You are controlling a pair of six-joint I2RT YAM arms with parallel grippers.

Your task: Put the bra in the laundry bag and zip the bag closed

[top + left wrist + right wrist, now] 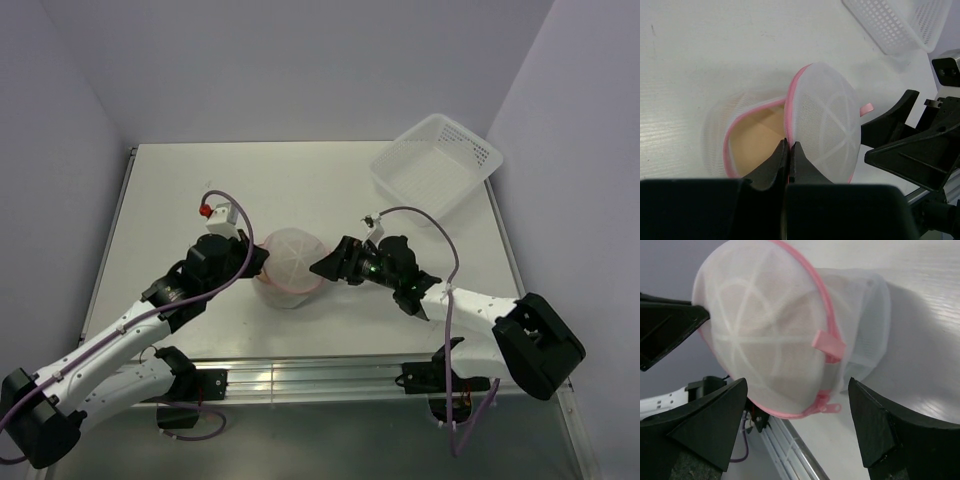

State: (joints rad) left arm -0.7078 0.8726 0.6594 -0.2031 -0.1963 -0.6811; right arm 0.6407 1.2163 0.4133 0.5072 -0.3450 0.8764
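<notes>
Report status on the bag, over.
Left gripper shut on laundry bag rim. Right gripper open at zipper. Bra inside, lid unzipped. Nothing in the way.

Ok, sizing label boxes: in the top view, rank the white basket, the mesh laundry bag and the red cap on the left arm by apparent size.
Largest: white basket.
Next: laundry bag, clearly smaller.
Smallest: red cap, a mere dot.

a white perforated plastic basket (437, 163) sits well beyond the right claw (320, 266) and off to its right, askew at the far right corner of the pale table (180, 190). from the left claw (790, 146) its latticed wall shows far ahead, up to the right.
</notes>
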